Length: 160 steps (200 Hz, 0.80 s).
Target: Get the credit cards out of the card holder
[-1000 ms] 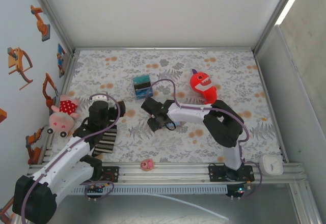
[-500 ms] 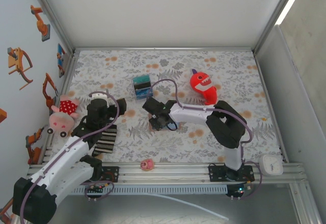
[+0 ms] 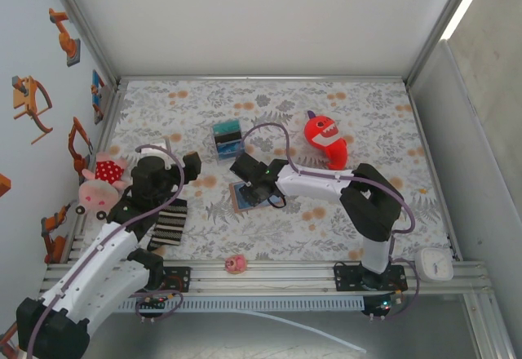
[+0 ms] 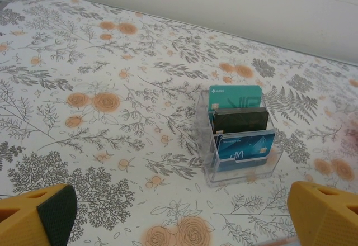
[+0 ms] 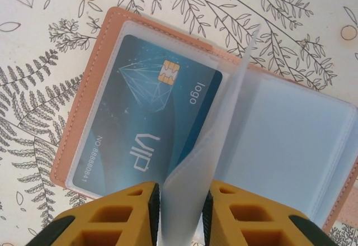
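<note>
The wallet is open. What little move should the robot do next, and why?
Probably fold the clear sleeve over onto the other page. The right end effector pinches it standing up beside the blue card in the holder; moving it aside should make that card easier to reach.

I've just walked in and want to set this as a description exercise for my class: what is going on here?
The right gripper pinches a clear sleeve of the card holder, which lies open on the flowered table. A blue card sits in a pocket beside the sleeve, not yet taken out. The left gripper hovers open above the table, facing a clear stand that holds three cards.
</note>
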Motion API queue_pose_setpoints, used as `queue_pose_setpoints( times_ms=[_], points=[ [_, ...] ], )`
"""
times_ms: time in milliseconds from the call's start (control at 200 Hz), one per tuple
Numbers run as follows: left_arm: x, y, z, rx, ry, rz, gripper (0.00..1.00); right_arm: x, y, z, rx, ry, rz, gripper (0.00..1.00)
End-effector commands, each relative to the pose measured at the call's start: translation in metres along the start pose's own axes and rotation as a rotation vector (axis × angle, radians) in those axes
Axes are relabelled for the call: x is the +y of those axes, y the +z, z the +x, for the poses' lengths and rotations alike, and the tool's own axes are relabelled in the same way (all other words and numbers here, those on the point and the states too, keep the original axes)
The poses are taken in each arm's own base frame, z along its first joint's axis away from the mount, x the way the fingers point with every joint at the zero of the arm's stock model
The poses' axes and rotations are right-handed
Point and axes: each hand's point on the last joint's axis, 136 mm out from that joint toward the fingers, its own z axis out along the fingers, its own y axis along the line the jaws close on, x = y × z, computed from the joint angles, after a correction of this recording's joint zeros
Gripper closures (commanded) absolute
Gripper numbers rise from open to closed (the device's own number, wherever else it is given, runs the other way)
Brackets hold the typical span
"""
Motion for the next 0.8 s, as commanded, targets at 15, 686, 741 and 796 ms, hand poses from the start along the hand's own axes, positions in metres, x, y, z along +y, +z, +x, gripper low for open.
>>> queue_pose_setpoints(
  times_ms=[15, 686, 741, 796],
  points=[
    [-0.005, -0.007, -0.010, -0.014, 0.016, 0.020, 0.03, -0.011, -0.007, 0.001, -0.013, 0.031, 0.043, 0.70],
    [-0.030, 0.002, 0.013, 0.084, 0.228, -0.002, 0.03, -0.062, -0.002, 0.020, -0.016, 0.305, 0.033, 0.70],
    [-0.035, 0.005, 0.020, 0.105, 0.257, -0.001, 0.03, -0.065, -0.003, 0.022, -0.017, 0.326, 0.027, 0.70],
    [-0.040, 0.007, 0.027, 0.126, 0.285, 0.002, 0.03, -0.070, -0.005, 0.023, -0.022, 0.350, 0.023, 0.70]
  ],
)
